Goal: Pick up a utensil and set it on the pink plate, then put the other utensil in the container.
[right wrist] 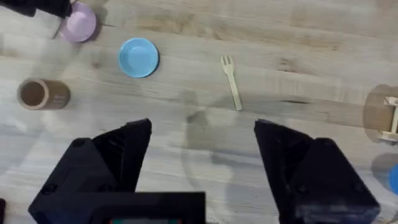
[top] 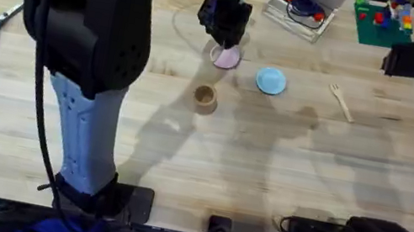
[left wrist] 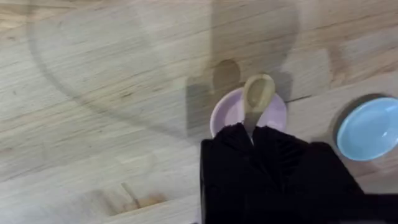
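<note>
Left tool (left wrist: 252, 134) grips the spoon (left wrist: 257, 93) over the pink plate (left wrist: 230, 112), not yet released. Right tool (right wrist: 202, 152) gapes wide above the surface (top: 266, 169); fork (right wrist: 231, 81) lies untouched, cup (right wrist: 40, 94) waiting empty.

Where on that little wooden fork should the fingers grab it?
Probably mid-handle, coming straight down from above. The fork lies flat on the bare table, so only its thin edges offer purchase. Fingers should close across the narrow handle, clear of the prongs; the right gripper is open.
</note>
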